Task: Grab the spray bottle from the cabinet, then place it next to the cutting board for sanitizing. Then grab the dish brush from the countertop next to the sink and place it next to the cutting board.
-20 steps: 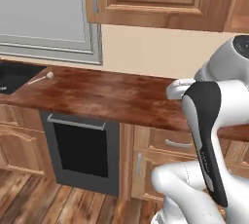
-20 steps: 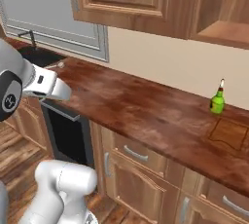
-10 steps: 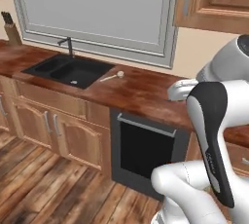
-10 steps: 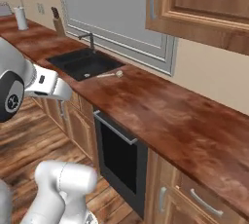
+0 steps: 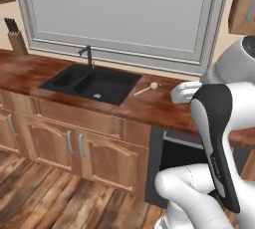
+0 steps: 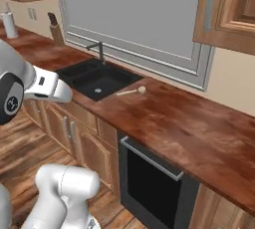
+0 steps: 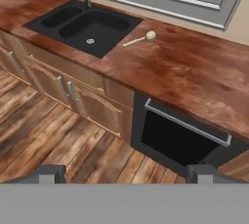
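Long reddish-brown desk (image 6: 189,128) running under the window, with the black double-basin sink (image 5: 92,83) set into it as landmark. Slim black faucet (image 5: 87,55) upright at the sink's back edge. Pale dish brush (image 7: 140,39) lying flat on the desk just beside the sink's right rim, head pointing away from the basin. Gripper (image 7: 125,173) hanging well apart from the sink, above the wooden floor; jaws spread wide, empty.

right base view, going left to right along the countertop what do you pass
paper towel roll → knife block → faucet → sink → dish brush → bare countertop
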Motion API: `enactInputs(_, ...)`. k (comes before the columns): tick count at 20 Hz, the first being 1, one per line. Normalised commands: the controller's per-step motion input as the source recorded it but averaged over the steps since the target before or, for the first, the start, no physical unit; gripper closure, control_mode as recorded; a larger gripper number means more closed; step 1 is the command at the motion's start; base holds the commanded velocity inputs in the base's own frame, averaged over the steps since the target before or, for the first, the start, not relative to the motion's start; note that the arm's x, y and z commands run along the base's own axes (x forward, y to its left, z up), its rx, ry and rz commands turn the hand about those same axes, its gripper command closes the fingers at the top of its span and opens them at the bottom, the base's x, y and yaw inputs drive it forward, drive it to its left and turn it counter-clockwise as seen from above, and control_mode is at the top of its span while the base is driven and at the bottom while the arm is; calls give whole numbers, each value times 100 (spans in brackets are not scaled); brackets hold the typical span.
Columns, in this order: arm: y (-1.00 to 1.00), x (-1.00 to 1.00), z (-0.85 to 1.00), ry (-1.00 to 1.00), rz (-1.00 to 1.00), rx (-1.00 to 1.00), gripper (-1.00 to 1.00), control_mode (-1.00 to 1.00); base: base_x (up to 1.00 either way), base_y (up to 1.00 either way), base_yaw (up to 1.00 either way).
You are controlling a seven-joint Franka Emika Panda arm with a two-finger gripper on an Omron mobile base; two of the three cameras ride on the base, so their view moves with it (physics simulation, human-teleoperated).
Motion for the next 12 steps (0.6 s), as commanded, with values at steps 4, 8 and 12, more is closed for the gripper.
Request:
enactInputs(4, 0, 0, 0, 0, 0, 0, -100, 100, 48, 100, -42)
enactInputs(8, 0, 0, 0, 0, 0, 0, -100, 100, 28, 100, -45)
enactInputs(12, 0, 0, 0, 0, 0, 0, -100, 100, 22, 62, -43)
